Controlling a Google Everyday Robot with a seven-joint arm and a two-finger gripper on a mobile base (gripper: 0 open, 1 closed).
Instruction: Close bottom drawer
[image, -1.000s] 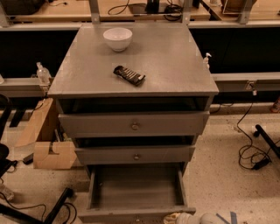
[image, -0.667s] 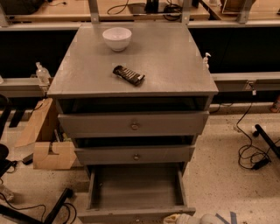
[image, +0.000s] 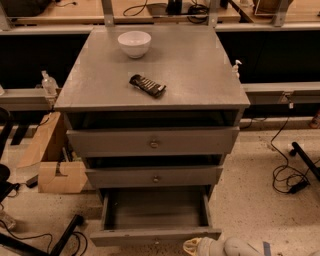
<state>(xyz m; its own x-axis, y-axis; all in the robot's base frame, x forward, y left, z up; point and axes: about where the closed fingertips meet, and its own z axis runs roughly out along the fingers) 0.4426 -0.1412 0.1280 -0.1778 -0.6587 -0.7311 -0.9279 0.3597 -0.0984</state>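
The grey cabinet (image: 150, 75) has three drawers. The bottom drawer (image: 155, 235) is pulled far out, and its grey plank-like inside (image: 155, 207) shows. Its low front panel lies near the lower edge of the view. The middle drawer (image: 155, 176) and the top drawer (image: 152, 142) each stand slightly out, with a dark gap above them. My gripper (image: 196, 246) is at the very bottom of the view, just in front of the right part of the bottom drawer's front panel. My pale arm (image: 235, 247) runs off to the right behind it.
A white bowl (image: 134, 43) and a dark snack packet (image: 147, 85) lie on the cabinet top. Cardboard boxes (image: 52, 165) stand on the floor at the left. Cables (image: 287, 175) and a black leg lie on the floor at the right. A long bench runs behind.
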